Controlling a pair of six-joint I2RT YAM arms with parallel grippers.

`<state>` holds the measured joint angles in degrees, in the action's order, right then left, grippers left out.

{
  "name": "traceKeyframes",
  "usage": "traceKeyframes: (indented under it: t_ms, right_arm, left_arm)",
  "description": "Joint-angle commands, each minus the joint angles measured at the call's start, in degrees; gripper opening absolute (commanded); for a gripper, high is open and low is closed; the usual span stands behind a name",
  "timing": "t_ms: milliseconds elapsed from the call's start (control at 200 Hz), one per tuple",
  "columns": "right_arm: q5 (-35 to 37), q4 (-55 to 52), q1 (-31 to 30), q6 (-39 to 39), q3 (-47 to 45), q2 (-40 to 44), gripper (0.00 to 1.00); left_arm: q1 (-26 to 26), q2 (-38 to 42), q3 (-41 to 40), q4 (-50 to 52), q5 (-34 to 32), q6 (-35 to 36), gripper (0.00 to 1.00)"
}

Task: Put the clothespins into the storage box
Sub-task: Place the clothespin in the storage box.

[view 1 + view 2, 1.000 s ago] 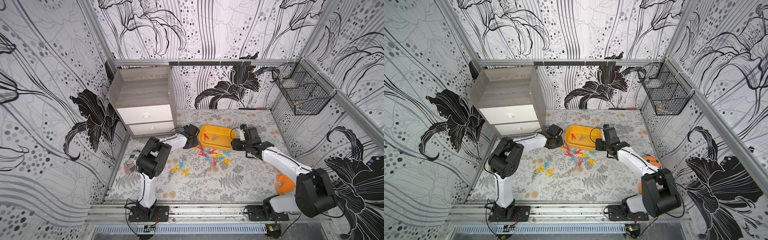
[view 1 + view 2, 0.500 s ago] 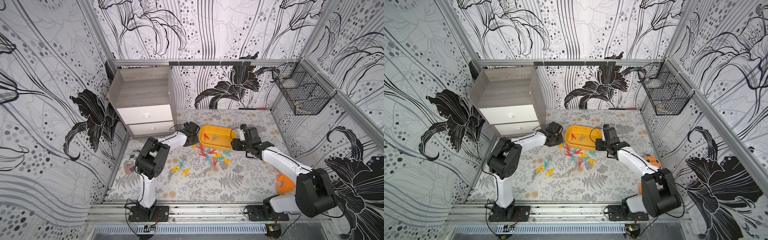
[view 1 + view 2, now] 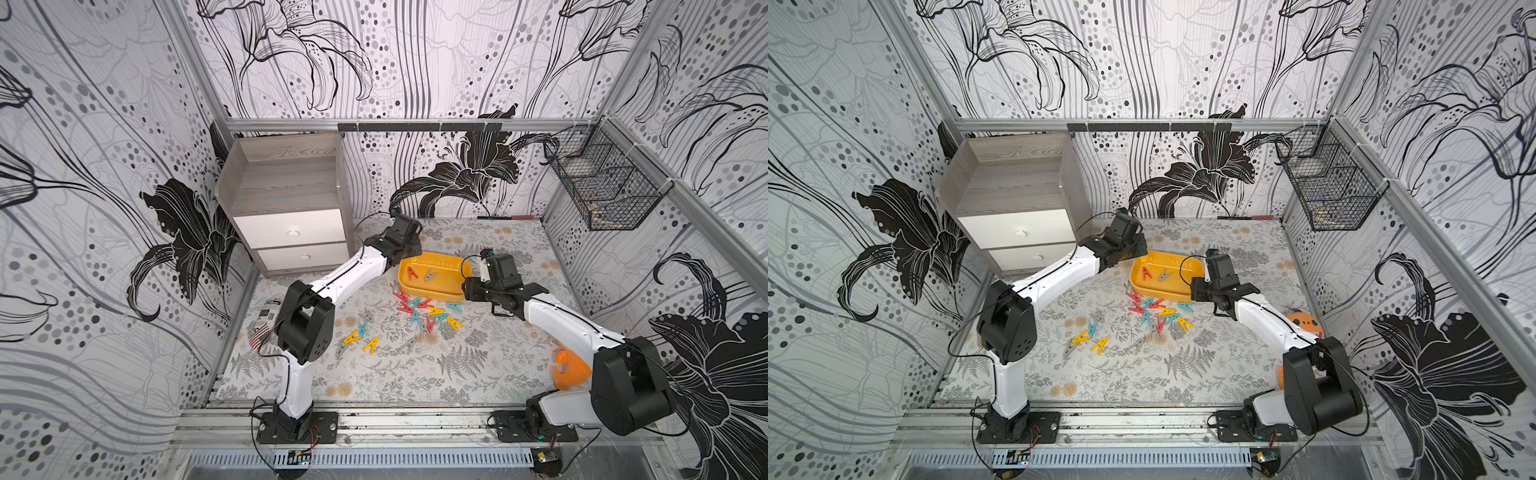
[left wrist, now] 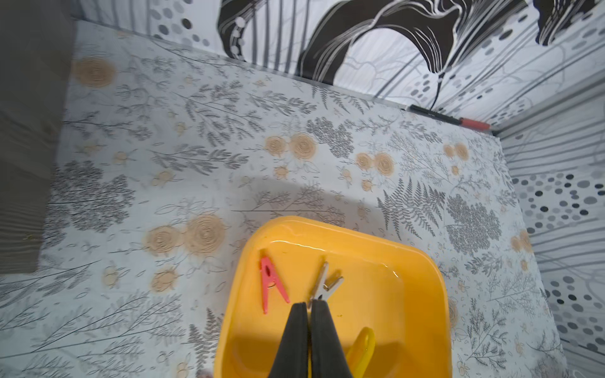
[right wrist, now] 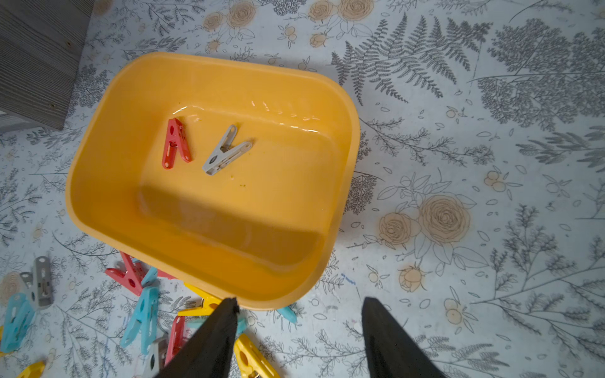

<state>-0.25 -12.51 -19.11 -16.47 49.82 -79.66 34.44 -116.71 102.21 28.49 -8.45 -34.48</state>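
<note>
One second earlier the left gripper (image 3: 409,251) sat nearer the front-left corner of the storage box (image 3: 434,294). In both top views it had since moved up and back along that left end, while the right gripper (image 3: 467,289) had stayed just off the box's right end. The box stood mid-table on a grey floral tablecloth (image 3: 395,374), holding a red clothespin (image 3: 412,273) and a grey clothespin (image 3: 430,274) side by side. Other clothespins (image 3: 424,309) lay loose on the cloth in front of it, a tight cluster by its front wall and a few spread toward the left arm. A grey wood cabinet (image 3: 286,199) filled the back left corner, a wire basket (image 3: 602,191) hung on the right wall, and black-and-white flower wallpaper lined the room. From the left wrist, that gripper's fingers (image 4: 296,330) were pressed together above the box's floor with a yellow clothespin held between them. A yellow loop (image 4: 363,343) beside them was part of that clothespin. From the right wrist, the right gripper's fingers (image 5: 216,333) stood well apart over bare cloth just outside the box's rim, gripping nothing, with loose clothespins beside one of them.
</note>
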Motion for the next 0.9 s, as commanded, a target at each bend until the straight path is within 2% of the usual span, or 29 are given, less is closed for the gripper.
traceKeyframes:
  t_ms: [0,125,406,576,791,891]
  right_arm:
    - [0.60,-1.04,-0.40,0.37,0.70,1.07,0.65]
    - [0.78,-1.70,-0.40,0.71,0.98,1.34,0.65]
    - [0.52,-1.52,-0.40,0.75,0.80,0.82,0.65]
    - [0.16,-1.28,-0.40,0.65,0.89,0.20,0.65]
    - [0.19,-1.50,-0.40,0.65,1.11,0.30,0.65]
    - [0.16,-1.63,-0.40,0.65,1.24,0.29,0.65]
  left_arm:
    - [1.54,-6.83,4.46,6.46,-2.13,2.54,0.07]
    - [1.94,-11.39,8.26,8.99,-4.21,3.53,0.07]
    - [1.95,-16.31,10.20,12.62,-8.94,7.10,0.08]
    - [1.95,-21.57,17.63,19.23,-11.25,11.38,0.11]
    - [1.95,-22.60,18.96,20.01,-9.75,13.01,0.12]
    - [1.95,-22.94,19.42,20.46,-9.23,13.41,0.17]
